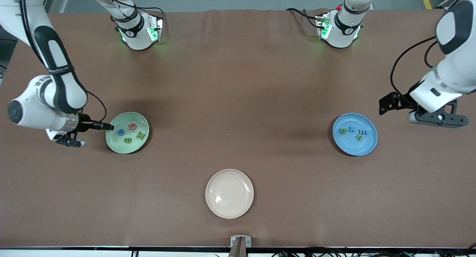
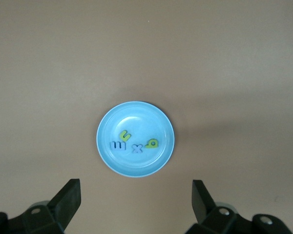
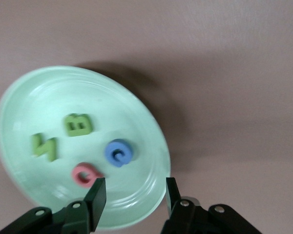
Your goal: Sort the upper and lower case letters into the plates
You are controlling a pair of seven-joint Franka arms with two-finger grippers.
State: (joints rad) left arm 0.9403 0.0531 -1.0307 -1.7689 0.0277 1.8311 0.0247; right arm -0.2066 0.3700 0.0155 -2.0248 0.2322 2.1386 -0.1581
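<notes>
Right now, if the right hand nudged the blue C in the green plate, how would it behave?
The blue C looks chunky and stiff, so probably no flexing. It lies flat, so it would likely slide, not roll. The pale green plate has a raised rim that would probably stop it.

Even, fairly bright overhead light on the brown tabletop (image 1: 238,82); soft dark shadows pool under both arms. Small white glare spot on the cream plate (image 1: 229,193). Green status lamps glow at the arm bases. Left wrist view evenly lit and fairly sharp, with a faint sheen on the blue plate (image 2: 135,139). Right wrist view blurred; the green plate (image 3: 83,141) casts a soft shadow on the cloth.
</notes>
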